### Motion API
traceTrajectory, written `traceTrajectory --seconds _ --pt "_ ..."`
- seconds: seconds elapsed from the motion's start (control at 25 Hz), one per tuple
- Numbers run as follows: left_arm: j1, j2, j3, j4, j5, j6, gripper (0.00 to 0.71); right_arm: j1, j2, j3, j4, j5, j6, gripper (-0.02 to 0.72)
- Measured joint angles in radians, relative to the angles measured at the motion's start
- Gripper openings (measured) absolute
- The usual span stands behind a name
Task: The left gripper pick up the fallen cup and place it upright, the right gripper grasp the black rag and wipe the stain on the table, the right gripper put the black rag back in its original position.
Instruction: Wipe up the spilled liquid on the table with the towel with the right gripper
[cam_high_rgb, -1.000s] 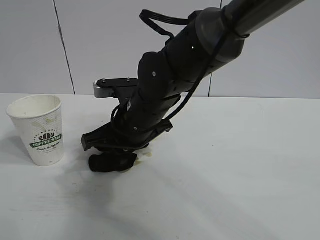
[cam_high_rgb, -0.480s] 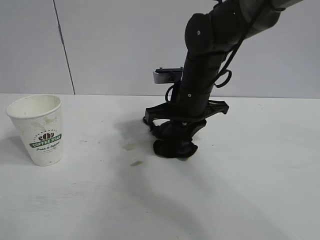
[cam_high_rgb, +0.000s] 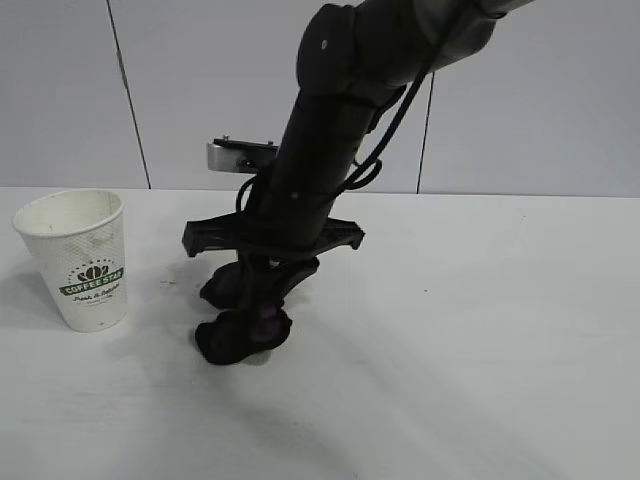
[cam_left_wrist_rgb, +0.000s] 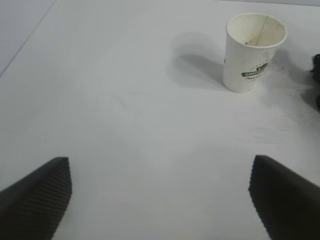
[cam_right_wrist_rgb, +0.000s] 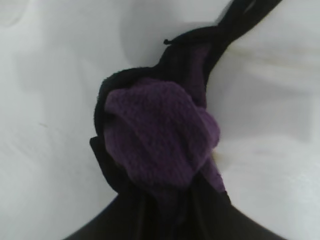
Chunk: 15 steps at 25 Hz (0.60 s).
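Note:
The white paper cup (cam_high_rgb: 72, 259) stands upright at the table's (cam_high_rgb: 480, 330) left; the left wrist view shows the cup (cam_left_wrist_rgb: 254, 52) too, far from my left gripper (cam_left_wrist_rgb: 160, 200). That gripper hangs open over bare table with nothing between its fingers. My right gripper (cam_high_rgb: 255, 303) reaches down from the upper right and is shut on the black rag (cam_high_rgb: 241, 336), which presses on the tabletop right of the cup. In the right wrist view the black-purple rag (cam_right_wrist_rgb: 160, 140) bulges out of the right gripper (cam_right_wrist_rgb: 170, 215). A small tan fleck of the stain (cam_right_wrist_rgb: 216, 156) peeks out at the rag's edge; more shows faintly to the right of the rag.
A grey panelled wall (cam_high_rgb: 200, 90) closes off the back of the table. The right arm (cam_high_rgb: 340, 130) slants across the middle of the exterior view. White tabletop stretches to the right of the rag.
The right gripper swept the rag from beside the cup to the right, then back left and nearer the front. The tan blotches seen half a second ago are now partly covered.

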<state>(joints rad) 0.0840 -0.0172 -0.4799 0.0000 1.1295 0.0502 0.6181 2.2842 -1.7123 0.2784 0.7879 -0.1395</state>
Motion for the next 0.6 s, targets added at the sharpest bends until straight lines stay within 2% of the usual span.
traceTrajectory --seconds 0.2,0.36,0.52,0.6 --pt "0.0 0.0 0.0 0.0 0.0 0.0 0.694 0.007 0.02 0.0 -0.088 -0.007 0.024 0.106" --pt "0.0 0.0 0.0 0.0 0.0 0.0 0.694 -0.003 0.02 -0.019 -0.245 0.029 0.072 0.106" --pt "0.0 0.0 0.0 0.0 0.0 0.0 0.694 -0.025 0.02 -0.057 -0.417 0.049 0.185 0.106" --pt "0.0 0.0 0.0 0.0 0.0 0.0 0.694 -0.035 0.02 -0.067 -0.446 0.031 0.255 0.106"
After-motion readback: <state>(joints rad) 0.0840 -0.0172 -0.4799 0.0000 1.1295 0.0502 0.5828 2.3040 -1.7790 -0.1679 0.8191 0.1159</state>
